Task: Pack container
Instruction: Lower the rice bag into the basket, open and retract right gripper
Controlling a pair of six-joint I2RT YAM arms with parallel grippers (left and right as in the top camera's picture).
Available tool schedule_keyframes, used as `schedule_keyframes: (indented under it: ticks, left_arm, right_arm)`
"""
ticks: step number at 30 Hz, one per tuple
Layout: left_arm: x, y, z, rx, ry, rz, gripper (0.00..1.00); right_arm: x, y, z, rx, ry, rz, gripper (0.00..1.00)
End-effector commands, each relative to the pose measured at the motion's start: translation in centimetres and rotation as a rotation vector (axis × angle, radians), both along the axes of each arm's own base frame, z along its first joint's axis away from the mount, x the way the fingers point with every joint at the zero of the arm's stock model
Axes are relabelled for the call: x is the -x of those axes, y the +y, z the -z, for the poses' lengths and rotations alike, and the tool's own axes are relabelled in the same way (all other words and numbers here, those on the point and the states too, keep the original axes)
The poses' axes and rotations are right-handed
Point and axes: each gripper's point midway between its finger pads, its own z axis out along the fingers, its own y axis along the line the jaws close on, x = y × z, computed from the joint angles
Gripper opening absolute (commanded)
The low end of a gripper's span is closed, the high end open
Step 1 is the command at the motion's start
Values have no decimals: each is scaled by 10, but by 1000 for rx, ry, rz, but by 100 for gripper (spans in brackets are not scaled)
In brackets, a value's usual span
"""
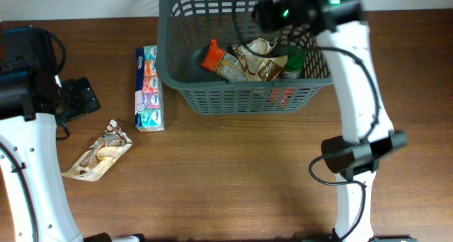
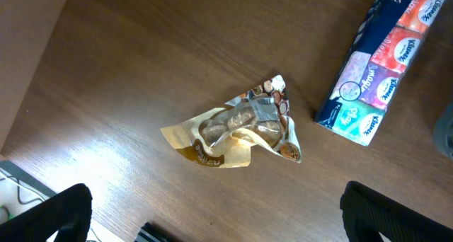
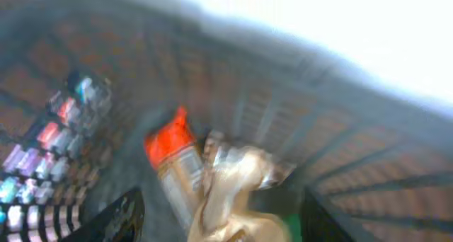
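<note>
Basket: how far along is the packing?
Done: the dark grey slotted plastic basket holds an orange-topped packet, tan-and-brown snack bags and a green item. In hand: nothing; the right tool is open over the basket, the left tool open above a crinkled tan snack bag. Left: that bag and the colourful tissue multipack, both lying on the brown wooden table.

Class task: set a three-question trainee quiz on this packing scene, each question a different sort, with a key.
1. True or false: the tissue pack lies on the table beside the basket.
2. Which thing sits mid-frame in the left wrist view? A snack bag; B basket; C tissue pack.
3. Over what does the right gripper hang?
Key: 1 true; 2 A; 3 the basket.
</note>
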Motion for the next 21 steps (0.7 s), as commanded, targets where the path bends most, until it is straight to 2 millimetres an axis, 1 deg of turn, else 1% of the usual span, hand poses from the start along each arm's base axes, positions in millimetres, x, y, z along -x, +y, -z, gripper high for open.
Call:
schedule_keyframes:
  ticks: [1,2,3,4,5,6,8,10,11,12,14,15,16,17,18,19,20,21]
  left_arm:
    - [3,3,-3,-18,0,2,99]
    - [3,3,-3,-18,1,2,99]
    - [3,3,-2,-17,1,2,100]
    - [3,3,-3,-18,0,2,99]
    - [3,3,-2,-17,1,2,100]
    - [3,3,-3,-18,1,2,99]
    - [3,3,-2,-17,1,2,100]
    - [3,3,-3,-17,0,2,99]
    - [3,3,-3,-17,0,2,100]
    - [3,3,-3,-17,0,2,100]
    - [2,3,-3,-16,-1,3,100]
    - [2,2,-2,-11,-2,5,100]
    - [2,1,-2,-7,-3,6,100]
    - [2,0,-2,0,-5,9,99]
    - [2,0,-2,0,-4,9,100]
    - [2,0,-2,0,-4,9,99]
    - [1,-1,-2,4,-5,11,100]
    - [1,-2,-1,12,-7,14,99]
  right_arm:
    - [16,-49,-89,29,-236,140,62]
    - [21,-62,-103,31,-273,175,62]
    - [27,-80,-117,35,-305,221,62]
    - [31,-93,-125,40,-324,253,62]
    - [38,-114,-135,52,-345,307,63]
    - [41,-126,-140,61,-353,339,65]
    - [52,-169,-149,103,-367,459,66]
    - [61,-203,-152,137,-364,552,70]
    - [67,-225,-153,155,-357,607,74]
    - [71,-237,-153,160,-353,633,76]
    - [79,-268,-151,159,-335,713,77]
    - [85,-288,-148,154,-321,765,81]
    - [89,-299,-147,151,-313,796,83]
    - [98,-325,-142,161,-291,856,85]
    - [106,-349,-138,172,-270,911,94]
    - [111,-363,-135,173,-259,947,98]
    - [117,-378,-132,166,-247,989,100]
    - [120,-387,-129,161,-237,1016,99]
